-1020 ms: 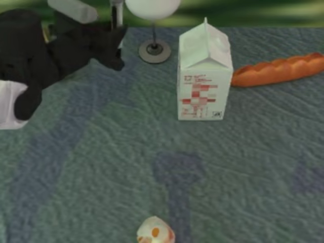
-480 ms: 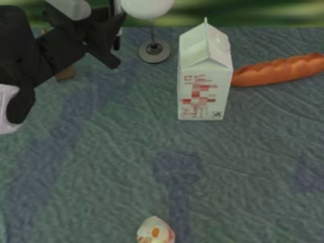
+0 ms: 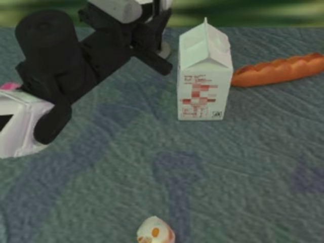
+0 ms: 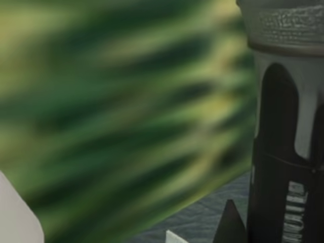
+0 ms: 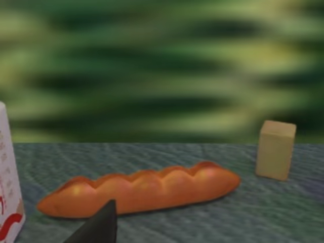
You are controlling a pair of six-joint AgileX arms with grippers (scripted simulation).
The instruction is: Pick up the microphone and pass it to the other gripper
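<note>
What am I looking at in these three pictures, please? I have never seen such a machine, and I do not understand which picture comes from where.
This is a simulated robot with two black arms, each ending in a two-finger gripper. One picture looks down from above the table; the other two come from a camera on each wrist. On the grey-green table are a white milk carton with red print, a long orange-brown bread loaf, a small white-and-orange round item and, in the right wrist view, a tan block. The left gripper, at the far edge to the left of the carton, appears to hold the slim black microphone with a grey mesh head, seen close in the left wrist view. Only a dark sliver of the right gripper shows.
</note>
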